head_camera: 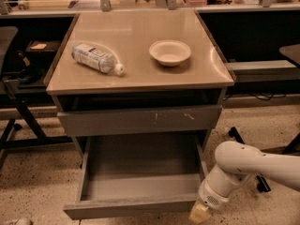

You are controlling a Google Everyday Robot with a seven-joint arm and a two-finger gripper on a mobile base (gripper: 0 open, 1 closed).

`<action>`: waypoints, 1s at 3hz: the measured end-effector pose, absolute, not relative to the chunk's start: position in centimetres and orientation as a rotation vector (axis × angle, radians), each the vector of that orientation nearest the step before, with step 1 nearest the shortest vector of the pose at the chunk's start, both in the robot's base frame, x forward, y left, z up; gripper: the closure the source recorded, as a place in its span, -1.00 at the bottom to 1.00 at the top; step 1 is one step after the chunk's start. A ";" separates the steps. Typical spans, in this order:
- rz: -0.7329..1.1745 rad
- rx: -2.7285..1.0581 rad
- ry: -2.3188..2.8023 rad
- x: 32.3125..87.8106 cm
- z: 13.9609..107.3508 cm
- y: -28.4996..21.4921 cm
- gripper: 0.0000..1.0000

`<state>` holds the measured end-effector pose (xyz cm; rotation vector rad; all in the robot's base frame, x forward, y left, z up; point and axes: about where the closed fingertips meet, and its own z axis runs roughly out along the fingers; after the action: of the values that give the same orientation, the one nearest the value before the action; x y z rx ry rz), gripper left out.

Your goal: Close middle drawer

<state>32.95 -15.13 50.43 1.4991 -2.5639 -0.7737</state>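
The middle drawer (136, 206) is a wide, shallow grey box with a plain front and a bare inside. It is pulled far out of the cabinet, low in the camera view. My gripper (199, 213) is at the end of the white arm (243, 165). It sits low, right beside the drawer's front right corner, at about the height of the drawer front. Above it, the grey drawer front with pale orange scratches (140, 119) stands slightly out from the cabinet.
On the cabinet top (136, 18) lie a plastic water bottle (96, 57) on its side and a white bowl (170, 51). A dark chair and its legs (18, 107) stand at the left. Another chair base (255, 172) is behind my arm at the right.
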 end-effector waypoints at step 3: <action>-0.734 1.464 -2.589 37.3 43.6 -14.3 1.00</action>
<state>37.30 -14.29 43.60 1.4642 -2.5890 -0.7335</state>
